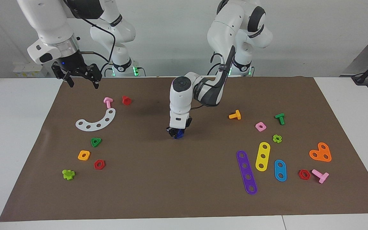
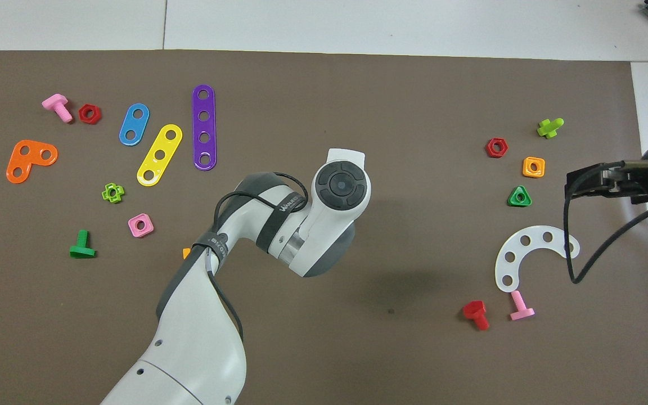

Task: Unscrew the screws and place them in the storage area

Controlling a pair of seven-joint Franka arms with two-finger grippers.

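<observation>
My right gripper (image 1: 81,79) waits in the air with its fingers spread, over the mat's edge near the pink bolt (image 1: 108,102) and white curved strip (image 1: 95,121). At the middle of the brown paper mat (image 1: 184,179), my left gripper (image 1: 177,133) points straight down, pinched on a blue screw (image 1: 179,134) just above the paper. An orange bolt (image 1: 235,115) lies toward my left arm's end.

One camera sits high across the tabletop (image 1: 18,143), facing both robots. The other hangs high over the robots' end, looking steeply down and forward. Both views share the mat (image 1: 184,191) and its scattered parts.
</observation>
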